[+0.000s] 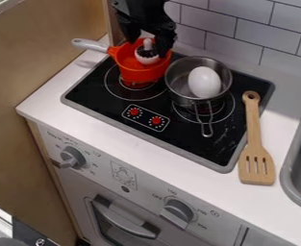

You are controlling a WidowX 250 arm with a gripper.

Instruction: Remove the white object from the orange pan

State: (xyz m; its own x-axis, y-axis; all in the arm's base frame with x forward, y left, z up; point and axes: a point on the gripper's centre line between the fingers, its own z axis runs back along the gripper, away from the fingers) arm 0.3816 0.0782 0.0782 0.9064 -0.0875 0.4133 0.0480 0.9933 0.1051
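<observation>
At the top of the camera view, the black gripper [148,46] hangs down over the orange pan [142,73], its two fingers apart. Between them is the white knob of the white object [147,58], which has a dark bristly band and sits inside the pan. The fingers stand to either side of the knob with a gap around it. The pan rests on the rear left burner, its grey handle pointing left. Part of the pan's right rim is hidden behind the gripper.
A metal pot [178,86] holding a white egg [205,82] stands close to the pan's right. Farther right, a wooden spatula [256,163] lies across the stove's edge, beside a grey sink [299,158]. A tiled wall [236,38] rises behind the stove.
</observation>
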